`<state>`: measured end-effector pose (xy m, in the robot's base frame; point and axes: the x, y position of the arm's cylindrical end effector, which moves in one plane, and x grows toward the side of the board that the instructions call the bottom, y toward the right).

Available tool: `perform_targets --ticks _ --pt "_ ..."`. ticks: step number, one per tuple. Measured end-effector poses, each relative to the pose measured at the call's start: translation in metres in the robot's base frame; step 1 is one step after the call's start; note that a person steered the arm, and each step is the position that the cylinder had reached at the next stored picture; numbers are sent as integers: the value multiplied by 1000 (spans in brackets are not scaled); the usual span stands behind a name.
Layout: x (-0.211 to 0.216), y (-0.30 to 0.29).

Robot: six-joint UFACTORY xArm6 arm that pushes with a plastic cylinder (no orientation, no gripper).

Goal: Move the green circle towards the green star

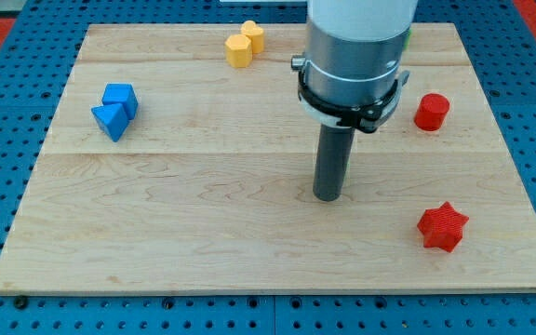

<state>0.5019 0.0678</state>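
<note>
My tip (328, 197), a plain rod with no jaws, stands right of the board's (156, 233) centre, well apart from the red star (442, 227) near the bottom-right corner. Green star is mostly hidden and green circle is not visible, possibly hidden behind the arm (354, 56), so the push direction cannot be confirmed

My arm (356, 37) ends in a broad, smooth cylinder, white above and silver-grey below. A black clamp ring with a small side screw and a pointed tab encircles its lower edge. From it descends my straight dark rod, matte and round, ending at my tip (328, 197).
</note>
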Motion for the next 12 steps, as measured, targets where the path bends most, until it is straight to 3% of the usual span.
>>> perform_targets --ticks 7,10,12 --pt "-140 26" --pt "-136 -12" --pt "-170 -12"
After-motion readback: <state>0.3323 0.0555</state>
